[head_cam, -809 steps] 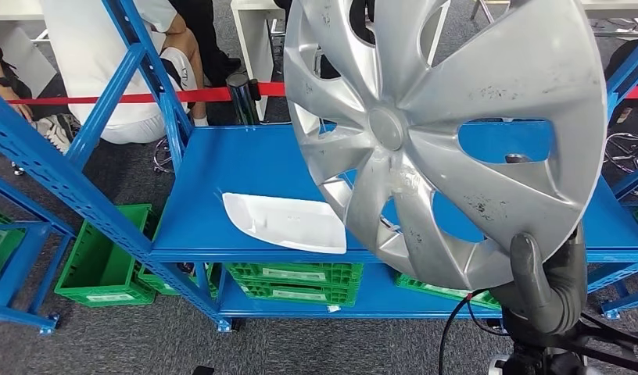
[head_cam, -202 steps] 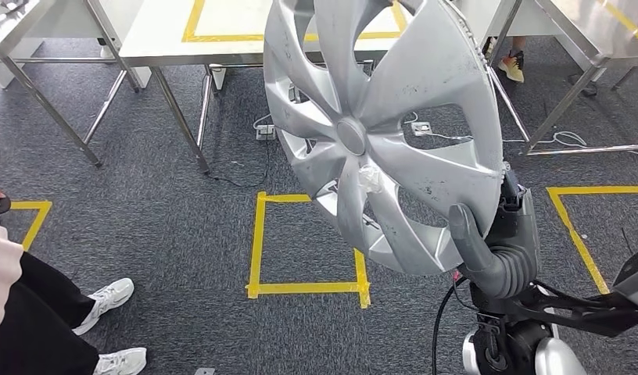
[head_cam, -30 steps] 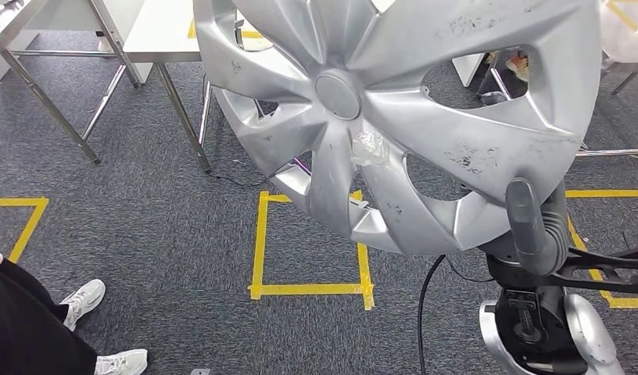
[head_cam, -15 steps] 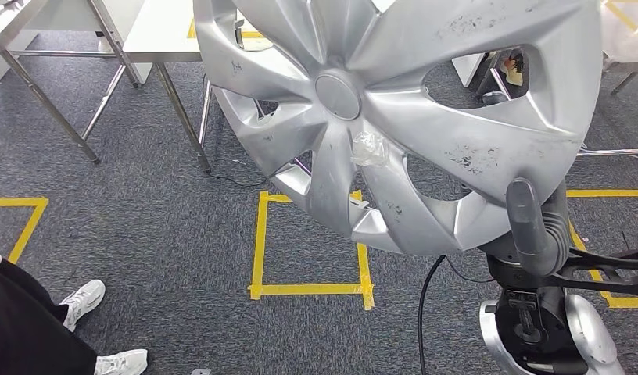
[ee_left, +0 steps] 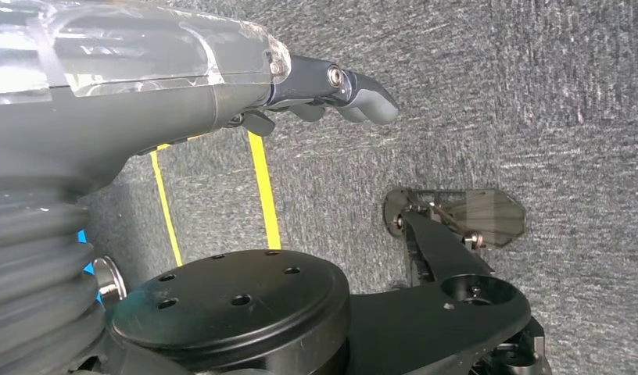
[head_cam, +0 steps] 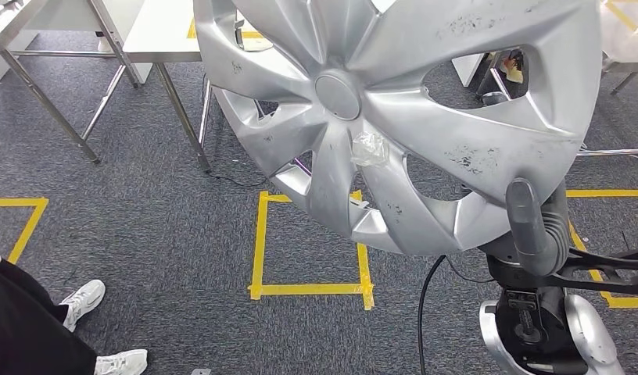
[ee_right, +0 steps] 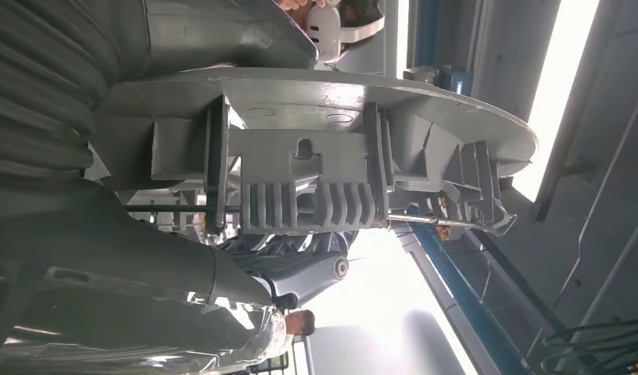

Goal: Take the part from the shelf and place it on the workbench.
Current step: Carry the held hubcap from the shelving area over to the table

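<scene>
1. The silver wheel cover [head_cam: 394,117] fills the upper centre and upper right of the head view and is held upright and tilted, its lower right rim clamped by the right hand [head_cam: 531,234], whose thumb lies across the front face. In the right wrist view the ribbed back of the rim [ee_right: 316,180] is seen between thumb and fingers.
2. The pale desk [head_cam: 171,31] with yellow tape lies in the upper left of the head view, partly hidden behind the cover; it is judged to be the target, and the carry step is taken as in hand.
3. Since the cover is large and gripped at one edge only, it is best kept steady, carried over the desk's edge, then tipped flat before release.
4. The desk's metal legs [head_cam: 183,117] should be cleared by the cover's lower rim.
5. The left hand [ee_left: 331,86] hangs over the carpet, fingers loosely extended, holding nothing.
</scene>
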You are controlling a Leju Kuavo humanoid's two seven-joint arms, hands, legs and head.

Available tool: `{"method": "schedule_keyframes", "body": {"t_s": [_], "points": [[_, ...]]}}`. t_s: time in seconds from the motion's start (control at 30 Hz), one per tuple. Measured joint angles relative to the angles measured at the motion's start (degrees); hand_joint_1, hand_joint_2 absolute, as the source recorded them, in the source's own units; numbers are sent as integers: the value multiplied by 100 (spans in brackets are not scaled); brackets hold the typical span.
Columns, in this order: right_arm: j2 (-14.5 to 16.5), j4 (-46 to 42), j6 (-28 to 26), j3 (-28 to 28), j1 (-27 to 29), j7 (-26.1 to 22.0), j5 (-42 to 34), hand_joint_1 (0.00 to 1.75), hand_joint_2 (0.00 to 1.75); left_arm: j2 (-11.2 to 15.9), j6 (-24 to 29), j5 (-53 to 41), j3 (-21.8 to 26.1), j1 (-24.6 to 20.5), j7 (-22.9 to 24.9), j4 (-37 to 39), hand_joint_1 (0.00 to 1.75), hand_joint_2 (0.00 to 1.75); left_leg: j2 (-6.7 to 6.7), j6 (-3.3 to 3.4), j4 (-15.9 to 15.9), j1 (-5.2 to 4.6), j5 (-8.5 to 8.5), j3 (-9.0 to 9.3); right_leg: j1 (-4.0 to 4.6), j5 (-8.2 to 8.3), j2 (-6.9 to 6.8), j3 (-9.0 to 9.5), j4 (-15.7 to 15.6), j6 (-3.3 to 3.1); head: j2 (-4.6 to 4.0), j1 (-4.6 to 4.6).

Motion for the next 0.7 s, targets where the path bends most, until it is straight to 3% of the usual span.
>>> {"method": "schedule_keyframes", "body": {"t_s": [0.37, 0.57, 0.63, 0.7], "points": [[0, 0, 0, -1, 1, 0, 0, 175, 175, 1, 4, -1, 0, 0, -7, 0, 0, 175, 0, 4, 8, -5, -3, -1, -2, 3, 0, 1, -7, 4, 0, -1], [-3, -8, -1, -1, 2, 1, 1, 175, 175, 2, 4, -2, 0, -2, -7, 0, 0, 175, 4, 132, -80, -24, 15, 47, -45, 4, 1, 8, -45, 119, 1, -1], [-9, -18, -2, -2, -1, 1, 1, 175, 175, 1, 5, -2, 0, -6, -7, 0, 0, 175, 19, 187, -206, -4, 56, 133, -42, -159, 6, -143, 260, 136, 1, 17], [-15, -26, -3, -2, 5, 0, 1, 175, 175, -4, 5, -1, 0, -9, -7, 0, 0, 175, 30, 212, -231, -23, 39, 185, -38, -453, 9, -541, 997, 131, 1, 33]]}}
